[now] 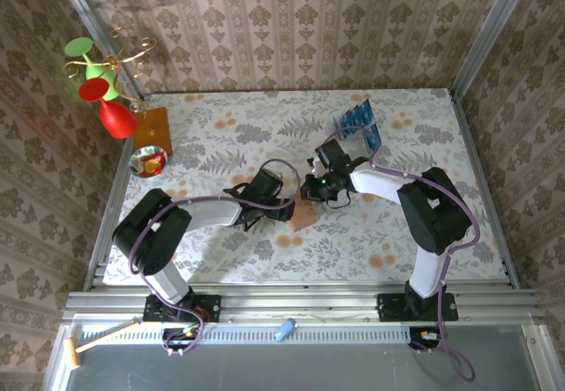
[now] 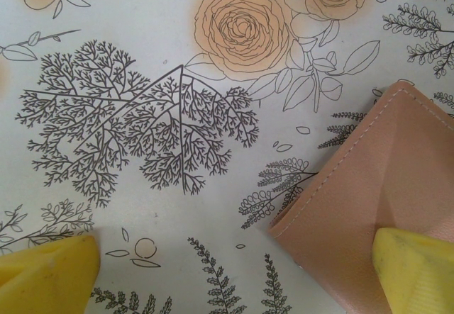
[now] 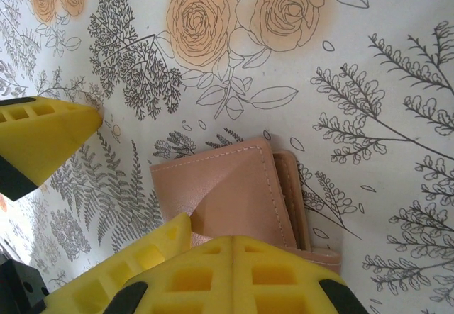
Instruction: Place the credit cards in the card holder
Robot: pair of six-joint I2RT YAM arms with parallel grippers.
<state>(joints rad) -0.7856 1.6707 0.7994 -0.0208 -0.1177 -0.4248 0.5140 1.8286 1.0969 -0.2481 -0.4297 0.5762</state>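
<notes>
The card holder [image 3: 234, 193], a salmon-brown stitched wallet, is lying on the floral table [image 1: 238, 113] between both arms. The left gripper [image 2: 234, 247] is gaping wide, one finger hiding the wallet's corner. The right gripper [image 3: 142, 172], nearly shut, is covering its lower edge. The blue credit cards [image 1: 357, 119] are standing far back, their details unreadable.

The card holder [image 1: 305, 216] is laid near the middle of the table [image 1: 397, 232], between the 2 grippers. The left gripper [image 2: 234, 278] is placed at its left, the right gripper [image 3: 128, 200] just behind it. 1 finger of the left and both of the right are set over an edge of the holder (contact cannot be judged). The credit cards [image 1: 355, 117] are stood in a rack [image 1: 370, 135] behind and to the right, well apart. At the far left a board [image 1: 152, 129] is placed, with a bowl [image 1: 147, 161] just before it.
</notes>
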